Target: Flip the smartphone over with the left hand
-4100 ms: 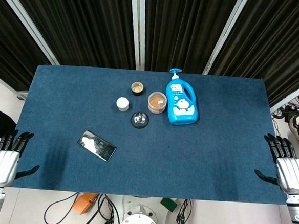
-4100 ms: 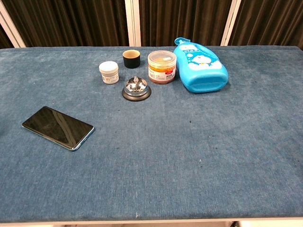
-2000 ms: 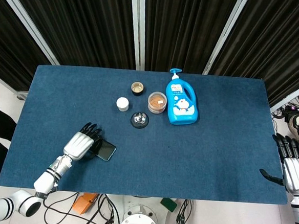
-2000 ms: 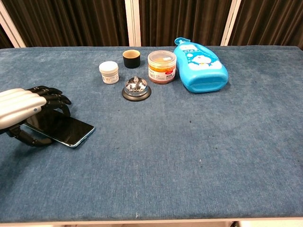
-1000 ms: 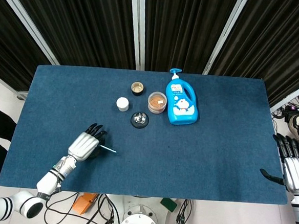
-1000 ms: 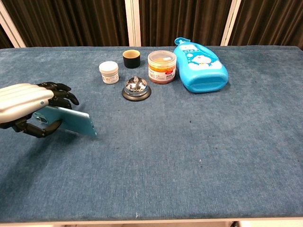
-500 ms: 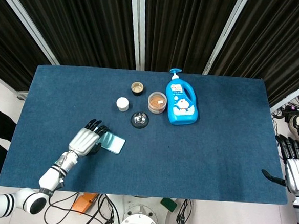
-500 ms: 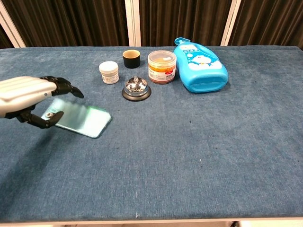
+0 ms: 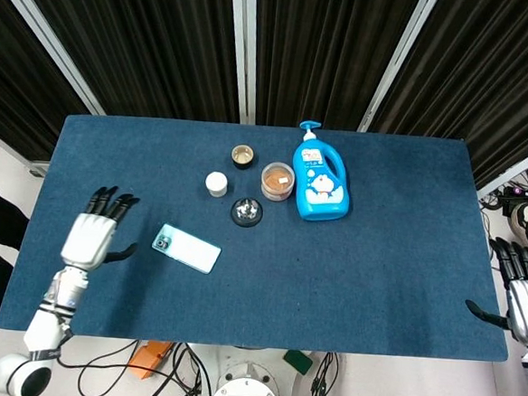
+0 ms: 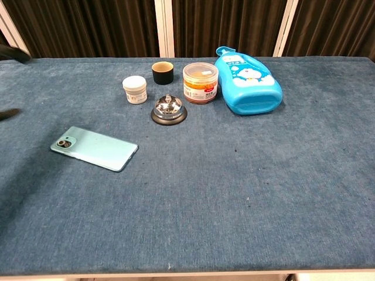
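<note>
Blue-felt table (image 9: 386,261) — dark pleated curtains (image 9: 157,36) behind

Robot lab/test bench: blue-cloth table (image 9: 377,260), black curtains (image 9: 166,37), loose cables (image 9: 135,357) on floor.

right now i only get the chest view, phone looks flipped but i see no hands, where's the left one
Observer: The left hand hangs left of the phone, apart from it.
Operator: holding anything
Observer: No, its fingers are spread and hold nothing.
Operator: and the right
Observer: The right hand sits open past the table's right edge, far from the blue bottle.
</note>
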You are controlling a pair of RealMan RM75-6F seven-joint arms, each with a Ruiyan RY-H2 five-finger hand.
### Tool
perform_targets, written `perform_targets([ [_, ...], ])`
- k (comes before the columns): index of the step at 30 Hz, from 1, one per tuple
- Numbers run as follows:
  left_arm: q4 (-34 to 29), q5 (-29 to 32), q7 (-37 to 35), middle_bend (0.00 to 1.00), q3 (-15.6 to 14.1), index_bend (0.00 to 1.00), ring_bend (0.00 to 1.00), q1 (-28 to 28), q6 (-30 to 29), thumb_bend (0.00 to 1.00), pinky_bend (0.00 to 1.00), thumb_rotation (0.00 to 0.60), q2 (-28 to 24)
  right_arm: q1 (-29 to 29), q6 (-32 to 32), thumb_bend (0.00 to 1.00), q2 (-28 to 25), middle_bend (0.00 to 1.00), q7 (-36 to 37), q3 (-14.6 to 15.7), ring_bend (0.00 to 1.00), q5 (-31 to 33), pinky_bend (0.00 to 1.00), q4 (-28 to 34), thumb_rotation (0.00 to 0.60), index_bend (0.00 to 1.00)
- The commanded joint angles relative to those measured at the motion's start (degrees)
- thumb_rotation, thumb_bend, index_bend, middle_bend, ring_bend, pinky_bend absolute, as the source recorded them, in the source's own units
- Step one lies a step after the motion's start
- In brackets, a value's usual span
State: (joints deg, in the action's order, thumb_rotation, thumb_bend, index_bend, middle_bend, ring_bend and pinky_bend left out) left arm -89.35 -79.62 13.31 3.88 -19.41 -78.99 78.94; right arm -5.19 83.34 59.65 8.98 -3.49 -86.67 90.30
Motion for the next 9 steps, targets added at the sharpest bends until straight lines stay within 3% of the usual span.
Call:
perform_targets([
  [1, -2.06, -0.88, -2.09, 0.13, -1.91, 0.15, 0.05, 5.87, -6.07, 0.13, 0.00, 0.600, -5.05, -0.09, 0.12, 0.23, 0.07, 0.11, 0.08, 0.07, 0.00, -0.39, 0.00, 0.07, 0.600, 0.03],
  [9, -4.74, -0.69, -3.74, 0.13, -4.77, 0.15, 0.05, 13.77, -12.99, 0.13, 0.00, 0.600, -9.84, -0.85, -0.35, 0.23, 0.62, 0.11, -0.66, 0.15, 0.00, -1.36, 0.00, 0.69, 0.600, 0.03],
])
